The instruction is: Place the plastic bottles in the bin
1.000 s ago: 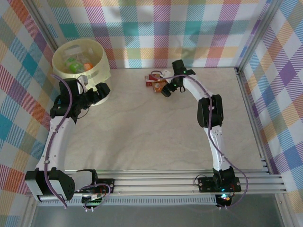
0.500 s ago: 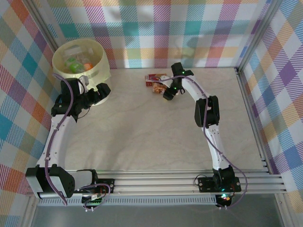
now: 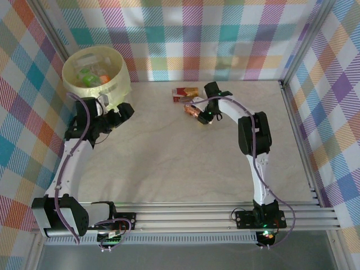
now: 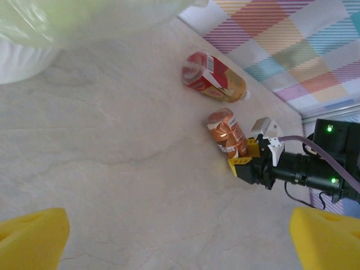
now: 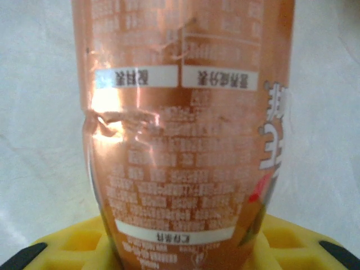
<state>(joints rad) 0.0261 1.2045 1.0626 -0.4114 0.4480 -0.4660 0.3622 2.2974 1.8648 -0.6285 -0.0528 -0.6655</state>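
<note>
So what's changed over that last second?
The right gripper shut on the orange-labelled bottle and drew it slightly away from the red-labelled bottle. The left gripper stayed open beside the bin, shifting only a little; the bin did not move.

Bright, even light with soft shadows. White glare shines on the crinkled orange plastic bottle (image 5: 185, 140). The pale-yellow round bin (image 4: 84, 19) looks blurry.

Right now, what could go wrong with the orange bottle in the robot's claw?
1. The right gripper pinches the orange-labelled bottle at one end only, and its thin wall is dented, so it might slip out when lifted.
2. The open left gripper sits right beside the bin, so it could bump the bin.
</note>
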